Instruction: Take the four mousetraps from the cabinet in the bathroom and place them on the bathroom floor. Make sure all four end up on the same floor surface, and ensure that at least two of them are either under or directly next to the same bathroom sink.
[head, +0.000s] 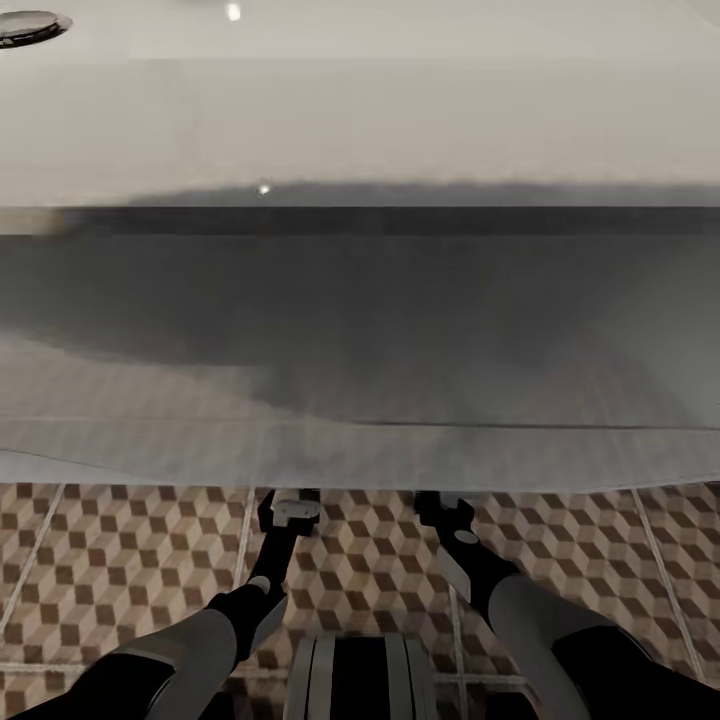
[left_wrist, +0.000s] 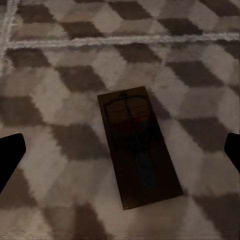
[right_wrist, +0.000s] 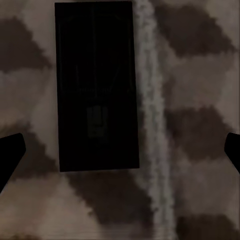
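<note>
A mousetrap (left_wrist: 137, 150) lies flat on the cube-patterned bathroom floor (left_wrist: 60, 75), with dark wire and a red mark on its board. My left gripper (left_wrist: 120, 160) hovers over it, open, its fingertips (left_wrist: 10, 155) wide apart and touching nothing. A second mousetrap (right_wrist: 95, 90) lies in deep shadow beside a pale grout line (right_wrist: 152, 125); my right gripper (right_wrist: 120, 157) is open above it. In the head view both arms reach under the front edge of a wide glossy white sink (head: 360, 130), which hides the fingers. The cabinet is out of view.
The sink's drain (head: 28, 25) sits at the far left. Its overhanging front edge (head: 360, 470) crosses the whole view just above both wrists (head: 290, 508). Patterned floor (head: 130, 570) shows on either side of the arms. My base (head: 360, 680) is at the bottom centre.
</note>
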